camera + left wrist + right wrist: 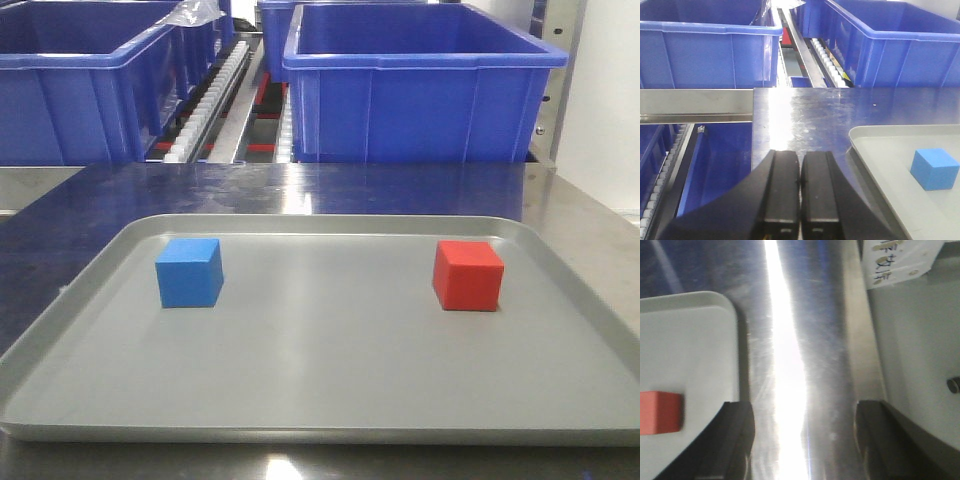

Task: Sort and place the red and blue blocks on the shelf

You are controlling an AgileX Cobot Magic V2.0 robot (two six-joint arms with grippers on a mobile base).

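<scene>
a white label (900, 260) sits at the upper right corner of the right wrist view, with dark printed characters too blurred to read. no other writing shows.

the work surface is a scratched stainless steel table top (300, 185) with strong glare. a flat grey rimmed tray (320, 400) lies on it. the blue block (189, 272) rests on the left part of the tray and the red block (468, 275) on the right part, well apart, both flat on a face. behind the table stands the shelf (695, 102), a steel rack with white roller tracks (205, 105) running away from the camera. two big dark-blue plastic bins, the left bin (90, 90) and the right bin (420, 90), sit on it side by side.

the left gripper (800, 185) hovers low over bare steel, just left of the tray's near corner, and points toward the shelf. its black fingers are pressed together with nothing between them. the blue block (934, 168) lies off to its right on the tray (880, 150).

the right gripper (805, 440) looks down on bare steel beside the tray's edge (685, 340), fingers spread wide and empty. the red block (659, 412) lies just outside its left finger, on the tray.
</scene>
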